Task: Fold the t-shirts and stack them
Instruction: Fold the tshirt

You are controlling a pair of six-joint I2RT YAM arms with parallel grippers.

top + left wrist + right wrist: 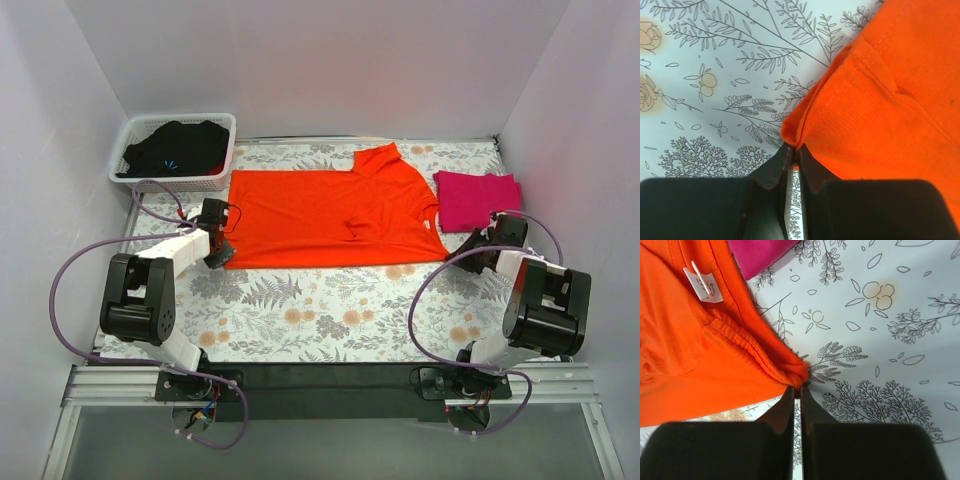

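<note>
The orange t-shirt [330,215] lies spread across the middle of the flowered table, folded lengthwise, with one sleeve pointing to the back. At its near left corner my left gripper [221,252] is shut on the hem, and the orange cloth [880,100] bunches at the fingertips [796,150]. My right gripper [478,250] is shut on the shirt's near right corner, where the collar edge [790,365] is pinched at the tips [796,388]. The magenta t-shirt [478,200] lies folded at the right, its edge [760,252] showing beyond the orange collar.
A white basket [175,150] holding dark clothes stands at the back left corner. White walls close in the table on three sides. A white label [702,282] is sewn inside the orange collar. Purple cables loop beside both arms.
</note>
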